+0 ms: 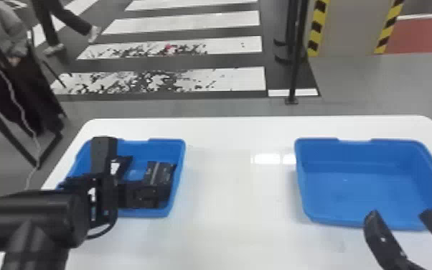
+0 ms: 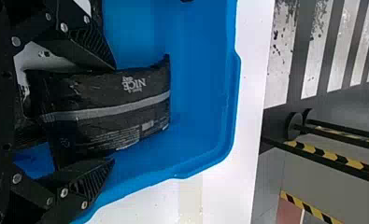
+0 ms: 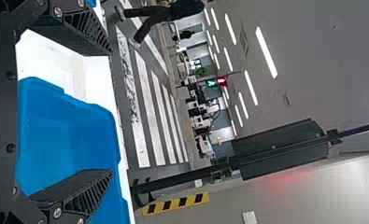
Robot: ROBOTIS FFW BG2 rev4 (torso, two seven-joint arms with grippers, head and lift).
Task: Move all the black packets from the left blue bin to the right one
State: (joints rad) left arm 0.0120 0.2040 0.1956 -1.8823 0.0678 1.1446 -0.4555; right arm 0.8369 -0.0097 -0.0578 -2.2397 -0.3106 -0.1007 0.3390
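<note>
1. If the head view is a clock, the left blue bin [image 1: 180,150] is at 8 o'clock and the right blue bin [image 1: 366,183] is near 4 o'clock, both on the white table [image 1: 240,222]
2. A black packet [image 1: 160,171] is in the left blue bin, at its 3 o'clock side
3. Another black thing [image 1: 125,166] with a white patch is at that bin's 11 o'clock; I can't tell if it is a packet
4. The left gripper [image 1: 138,195] is in or over the left blue bin, its fingers wide apart with the packet between; I can't tell if they touch it
5. The right gripper [image 1: 398,213] is at the right blue bin's 5 o'clock edge, wide open and holding nothing
</note>
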